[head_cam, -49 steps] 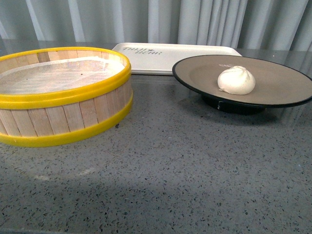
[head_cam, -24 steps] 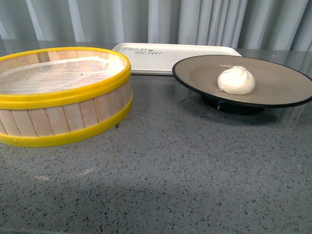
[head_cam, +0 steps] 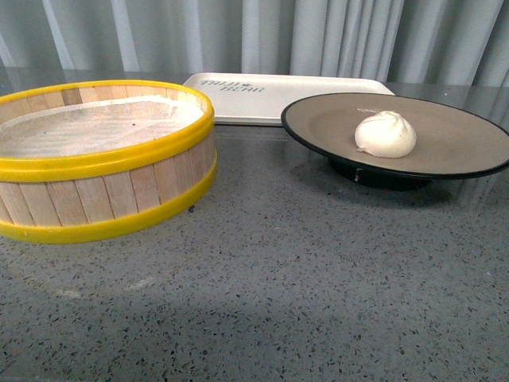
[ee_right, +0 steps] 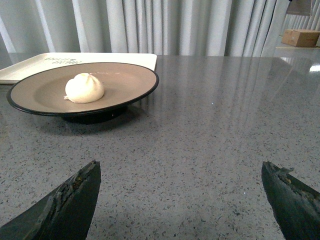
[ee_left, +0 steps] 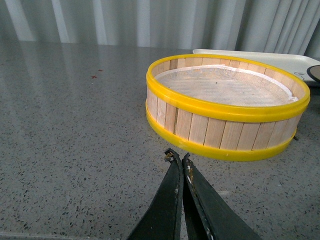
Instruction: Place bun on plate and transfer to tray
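Note:
The off-white pleated bun (head_cam: 386, 134) lies on the brown-grey plate (head_cam: 461, 127) with a black rim, at the right of the front view. Both show in the right wrist view, bun (ee_right: 84, 88) on plate (ee_right: 135, 80). The cream-white tray (head_cam: 270, 94) lies flat behind the plate and shows in the right wrist view (ee_right: 30, 65). My right gripper (ee_right: 180, 172) is open and empty, low over the table, some way short of the plate. My left gripper (ee_left: 178, 156) is shut and empty, just short of the steamer basket. Neither gripper shows in the front view.
A yellow-rimmed wooden steamer basket (head_cam: 103, 159) with a white liner stands at the left, seen also in the left wrist view (ee_left: 225, 107). Grey curtains hang behind the speckled grey table (head_cam: 302, 278). A cardboard box (ee_right: 300, 37) sits far off in the right wrist view.
The front view has shifted slightly: basket, plate and tray sit a few pixels lower. The bun stays on the plate.

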